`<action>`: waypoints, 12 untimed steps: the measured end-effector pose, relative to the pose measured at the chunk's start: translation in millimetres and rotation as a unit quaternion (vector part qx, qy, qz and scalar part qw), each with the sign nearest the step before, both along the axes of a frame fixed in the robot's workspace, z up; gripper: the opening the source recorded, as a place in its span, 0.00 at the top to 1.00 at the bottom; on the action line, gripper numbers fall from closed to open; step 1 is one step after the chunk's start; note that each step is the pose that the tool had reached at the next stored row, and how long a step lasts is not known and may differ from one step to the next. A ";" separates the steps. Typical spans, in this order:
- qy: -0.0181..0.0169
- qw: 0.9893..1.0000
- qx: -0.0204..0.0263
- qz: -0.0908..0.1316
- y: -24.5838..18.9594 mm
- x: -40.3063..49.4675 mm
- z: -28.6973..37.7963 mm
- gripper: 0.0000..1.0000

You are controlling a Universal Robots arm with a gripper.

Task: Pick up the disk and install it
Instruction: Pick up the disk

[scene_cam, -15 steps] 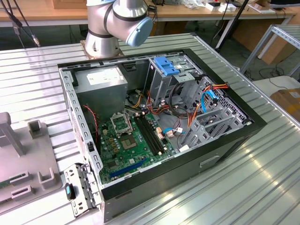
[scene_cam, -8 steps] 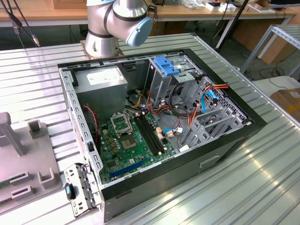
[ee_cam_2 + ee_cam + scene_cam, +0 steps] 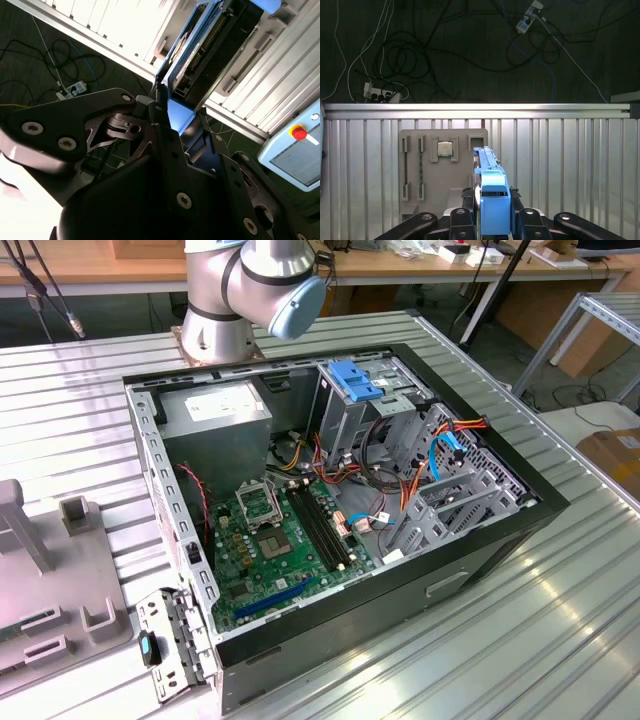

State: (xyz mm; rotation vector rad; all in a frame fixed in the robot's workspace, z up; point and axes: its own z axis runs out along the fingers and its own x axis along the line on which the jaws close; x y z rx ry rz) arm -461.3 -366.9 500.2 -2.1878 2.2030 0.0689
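Note:
The disk point(image 3: 492, 200) is a flat drive in a blue plastic carrier, seen edge-on in the first wrist view. My gripper point(image 3: 493, 212) is shut on it, with a black finger pressed against each side. In the second wrist view the disk point(image 3: 200, 45) sticks out beyond the fingertips of the gripper point(image 3: 180, 122), showing its blue frame and dark underside. It hangs over the slatted metal table point(image 3: 560, 150), beside a grey fixture plate point(image 3: 445, 170). In the exterior view the open computer case point(image 3: 340, 500) lies on the table with its metal drive cage point(image 3: 352, 400) at the back.
The arm's base point(image 3: 240, 290) stands behind the case. The fixture plate point(image 3: 50, 580) at the exterior view's left holds a processor chip point(image 3: 445, 149). Cables and power strips point(image 3: 380, 90) lie on the floor beyond the table edge. A pendant with a red button point(image 3: 299, 133) sits nearby.

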 end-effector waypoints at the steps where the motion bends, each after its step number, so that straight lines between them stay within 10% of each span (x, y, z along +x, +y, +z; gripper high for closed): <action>1: 0.000 1.000 0.000 0.000 0.0 0.0 0.0 0.63; 12: 0.000 1.000 0.000 0.000 0.0 0.0 3.2 0.63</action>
